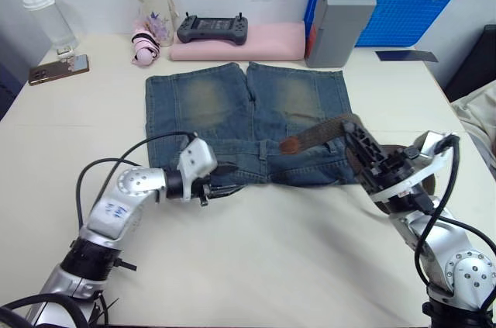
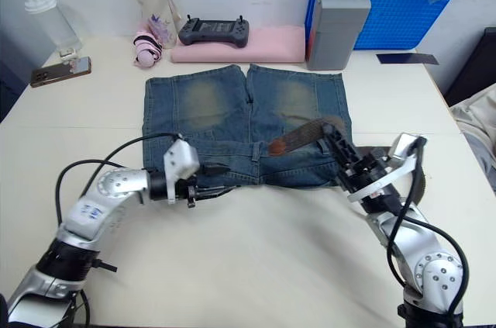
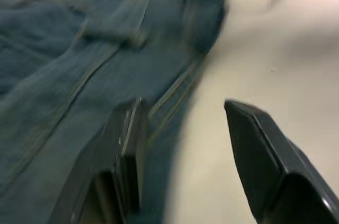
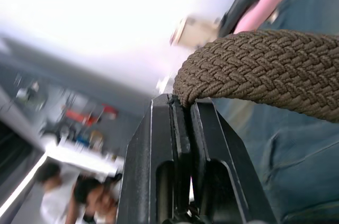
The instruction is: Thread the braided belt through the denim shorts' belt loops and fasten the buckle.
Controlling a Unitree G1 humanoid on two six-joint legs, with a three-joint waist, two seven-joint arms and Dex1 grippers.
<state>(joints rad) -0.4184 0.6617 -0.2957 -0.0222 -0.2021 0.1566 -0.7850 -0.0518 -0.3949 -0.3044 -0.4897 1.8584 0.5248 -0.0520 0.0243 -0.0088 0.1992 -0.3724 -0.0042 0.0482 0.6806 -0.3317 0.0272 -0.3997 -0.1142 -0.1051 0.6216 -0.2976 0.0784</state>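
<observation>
The shorts (image 1: 248, 122) lie flat on the surface (image 1: 271, 266), waistband toward the robot, legs pointing toward the pink pad (image 1: 240, 41) at the far edge. The right tool (image 1: 355, 136) is clenched on the belt (image 1: 325, 130) at the shorts' right hip; the belt's tan tip (image 1: 289, 144) sticks out in the air over the waistband. The left tool (image 1: 225, 173) sits at the shorts' waistband left of the fly, its fingers (image 3: 127, 144) spread apart and released, one on the denim edge, the other over bare surface.
</observation>
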